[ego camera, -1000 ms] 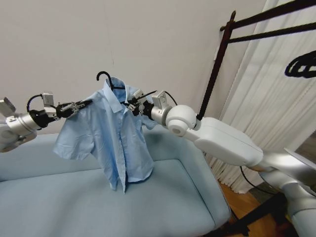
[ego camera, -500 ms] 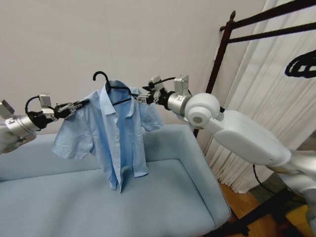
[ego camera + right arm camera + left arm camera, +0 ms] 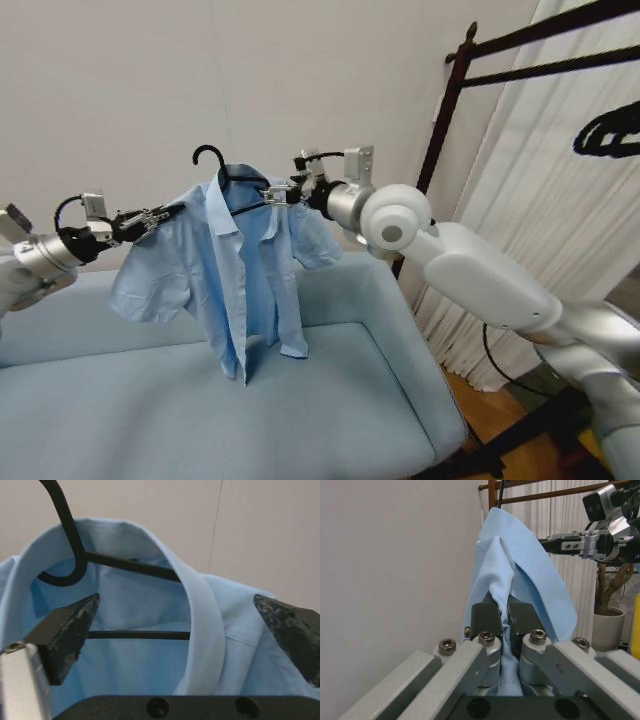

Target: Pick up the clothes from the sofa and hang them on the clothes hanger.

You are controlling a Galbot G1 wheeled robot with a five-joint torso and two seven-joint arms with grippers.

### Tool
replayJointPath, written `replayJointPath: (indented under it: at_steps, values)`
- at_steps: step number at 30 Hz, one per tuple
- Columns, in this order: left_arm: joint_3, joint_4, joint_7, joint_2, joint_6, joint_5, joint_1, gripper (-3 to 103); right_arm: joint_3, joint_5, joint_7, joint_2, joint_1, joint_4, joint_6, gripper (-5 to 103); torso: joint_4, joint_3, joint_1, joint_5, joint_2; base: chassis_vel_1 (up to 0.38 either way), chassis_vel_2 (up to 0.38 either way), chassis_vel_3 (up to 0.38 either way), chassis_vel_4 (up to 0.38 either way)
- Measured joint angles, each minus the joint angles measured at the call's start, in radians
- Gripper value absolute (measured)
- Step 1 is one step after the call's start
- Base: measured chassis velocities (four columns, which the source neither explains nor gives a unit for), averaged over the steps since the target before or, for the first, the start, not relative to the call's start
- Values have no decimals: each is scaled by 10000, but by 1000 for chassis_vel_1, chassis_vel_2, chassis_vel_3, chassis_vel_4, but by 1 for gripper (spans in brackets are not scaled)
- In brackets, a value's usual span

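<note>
— Where is the shirt?
— The blue shirt [image 3: 240, 270] hangs on the black hanger [image 3: 209, 154] above the sofa [image 3: 340, 410], its hem loose over the seat. My left end effector [image 3: 160, 213] is clamped on its shoulder edge.
— And your right?
— My right end effector [image 3: 275, 190] sits at the collar, fingers [image 3: 67, 630] spread apart either side of the hanger bar. The dark rack post [image 3: 438, 135] stands just past my right arm, with the wall [image 3: 120, 80] behind.

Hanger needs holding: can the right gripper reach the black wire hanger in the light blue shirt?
Likely yes: the right gripper is open at the collar, black wire hanger bare between its fingers.
</note>
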Motion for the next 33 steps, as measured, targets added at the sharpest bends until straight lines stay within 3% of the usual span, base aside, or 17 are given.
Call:
replayJointPath:
  at_steps: [2, 4, 5, 8, 10, 13, 14, 18, 21, 22, 24, 25, 33]
  values:
    - [-24, -12, 6, 16, -8, -13, 1, 3, -87, -33, 157, 114, -38, -64, 0, 86, -5, 0, 0, -1, 0, 0, 0, 0, 0]
    - [-36, -24, 14, 21, -11, -26, 0, 3, -133, -93, 181, 154, -71, -122, 0, 86, -4, 0, 0, 1, 0, 0, 0, 0, 0]
    - [-43, -34, 19, 23, -12, -38, -1, 3, -185, -219, 184, 180, -119, -245, 6, 76, -3, 0, 0, 1, 0, 0, 0, 0, 0]
    - [-42, -37, 21, 23, -13, -46, -15, 3, -220, -296, 178, 187, -145, -337, 20, 71, -4, 0, 0, 1, 0, 0, 0, 0, 0]
    - [-28, -39, 21, 15, -17, -49, -36, 3, -238, -327, 169, 187, -149, -376, 35, 60, -3, 0, 0, 2, 0, 0, 0, 0, 0]
    - [11, -42, 21, -12, -21, -49, -55, 3, -264, -380, 145, 191, -148, -437, 59, 60, -4, 0, 0, 1, 0, 0, 0, 0, 0]
    - [30, -41, 19, -23, -22, -49, -60, 3, -272, -409, 139, 197, -145, -458, 78, 48, -3, 0, 0, 1, 0, 0, 0, 0, 0]
    - [56, -28, 3, -47, -34, -31, -64, 3, -278, -453, 110, 251, -120, -518, 101, 27, -3, 0, 0, 1, 0, 0, 0, 0, 0]
    - [56, -27, 2, -48, -35, -17, -59, 3, -286, -522, 86, 315, -115, -575, 114, 27, -3, 0, 0, 2, 0, 0, 0, 0, 0]
    - [59, -13, 1, -48, -37, 6, -58, 3, -287, -551, 75, 338, -115, -591, 120, 15, -2, 0, 0, 1, 0, 0, 0, 0, 0]
    - [63, 0, -1, -48, -51, 38, -53, 3, -286, -569, 65, 366, -115, -595, 125, 15, -1, 0, 0, 1, 0, 0, 0, 0, 0]
    - [64, 2, -1, -48, -60, 57, -44, 3, -286, -579, 58, 385, -113, -599, 128, 5, -1, 0, 0, 1, 0, 0, 0, 0, 0]
    - [99, -24, 6, -90, -77, 261, 16, 3, -236, -777, -7, 452, -16, -760, 163, 0, -2, 0, 0, 2, 0, 0, 0, 0, 0]
